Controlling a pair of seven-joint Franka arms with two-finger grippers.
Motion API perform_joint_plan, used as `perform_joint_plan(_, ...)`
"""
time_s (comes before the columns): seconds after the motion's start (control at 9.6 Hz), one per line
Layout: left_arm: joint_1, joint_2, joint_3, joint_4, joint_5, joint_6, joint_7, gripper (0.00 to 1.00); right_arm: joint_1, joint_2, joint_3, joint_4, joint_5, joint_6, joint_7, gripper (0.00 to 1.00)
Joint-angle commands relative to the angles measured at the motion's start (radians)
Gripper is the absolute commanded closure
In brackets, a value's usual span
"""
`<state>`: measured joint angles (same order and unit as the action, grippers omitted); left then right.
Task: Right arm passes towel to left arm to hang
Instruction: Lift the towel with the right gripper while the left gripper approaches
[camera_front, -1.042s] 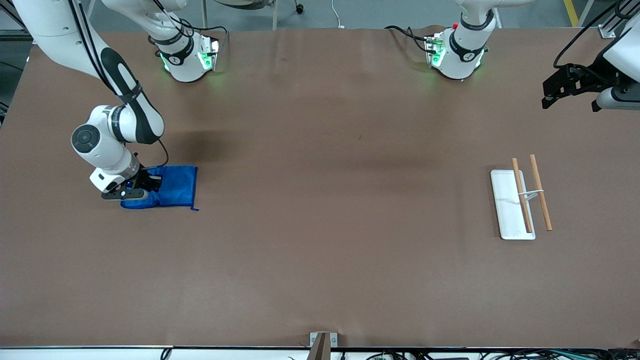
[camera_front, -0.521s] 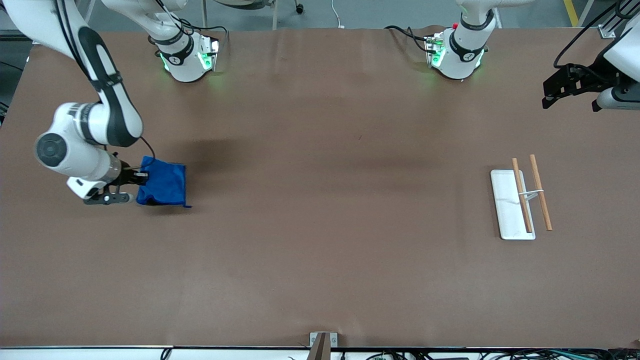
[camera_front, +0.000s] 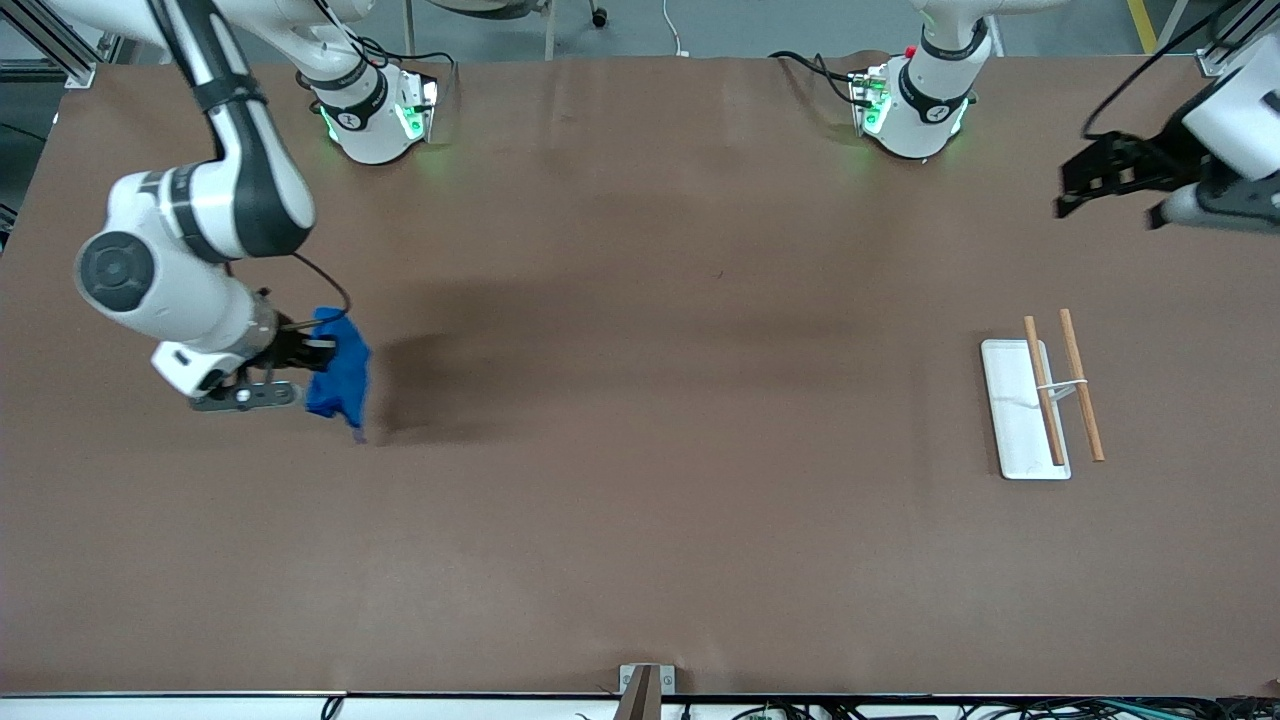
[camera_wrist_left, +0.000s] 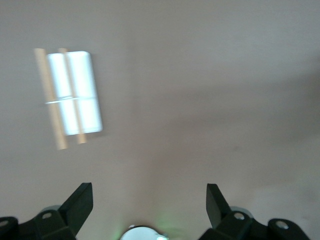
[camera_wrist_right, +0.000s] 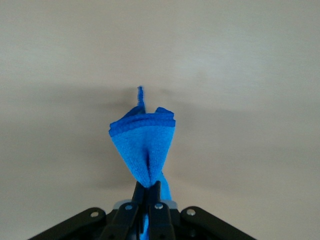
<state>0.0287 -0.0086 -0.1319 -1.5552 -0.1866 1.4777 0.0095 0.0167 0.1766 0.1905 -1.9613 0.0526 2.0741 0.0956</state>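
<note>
The bright blue towel (camera_front: 338, 382) hangs bunched from my right gripper (camera_front: 318, 352), clear of the brown table at the right arm's end. In the right wrist view the fingers (camera_wrist_right: 160, 196) pinch one edge of the towel (camera_wrist_right: 145, 147), and its small loop points away from them. My left gripper (camera_front: 1068, 190) is open and empty, up in the air over the left arm's end of the table. In the left wrist view its two fingertips (camera_wrist_left: 82, 197) stand wide apart above bare table.
A white rack base (camera_front: 1016, 410) with two wooden rods (camera_front: 1082, 398) lies on the table toward the left arm's end; it also shows in the left wrist view (camera_wrist_left: 82, 95). Both arm bases stand along the table's edge farthest from the front camera.
My right gripper has lifted the towel off the table, so it now hangs bunched instead of lying flat. My left gripper has shifted slightly toward the middle of the table.
</note>
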Motion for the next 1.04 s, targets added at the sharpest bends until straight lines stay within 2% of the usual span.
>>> perform_joint_plan(0.0,-0.019,0.064,-0.006,-0.115,-0.178,0.186,0.012,0.0,-0.011,0.001,0.088,0.08,0.198,-0.002,0.019,1.0)
perform_joint_plan(0.21,-0.062,0.116,-0.029,-0.231,-0.337,0.391,0.061,0.0,-0.009,0.001,0.183,0.09,0.477,0.096,0.019,1.0)
perform_joint_plan(0.31,-0.069,0.177,-0.038,-0.239,-0.435,0.439,0.125,0.0,-0.011,0.004,0.241,0.093,0.59,0.165,0.019,1.0)
perform_joint_plan(0.62,-0.072,0.336,-0.055,-0.258,-0.811,0.441,0.283,0.0,-0.009,0.053,0.41,0.145,0.862,0.349,0.019,1.0)
perform_joint_plan(0.73,-0.066,0.366,-0.08,-0.262,-0.903,0.435,0.312,0.0,-0.005,0.075,0.45,0.163,0.962,0.389,0.019,1.0)
perform_joint_plan(0.94,-0.062,0.419,-0.083,-0.264,-1.046,0.37,0.331,0.02,0.002,0.105,0.515,0.209,1.126,0.458,0.019,1.0)
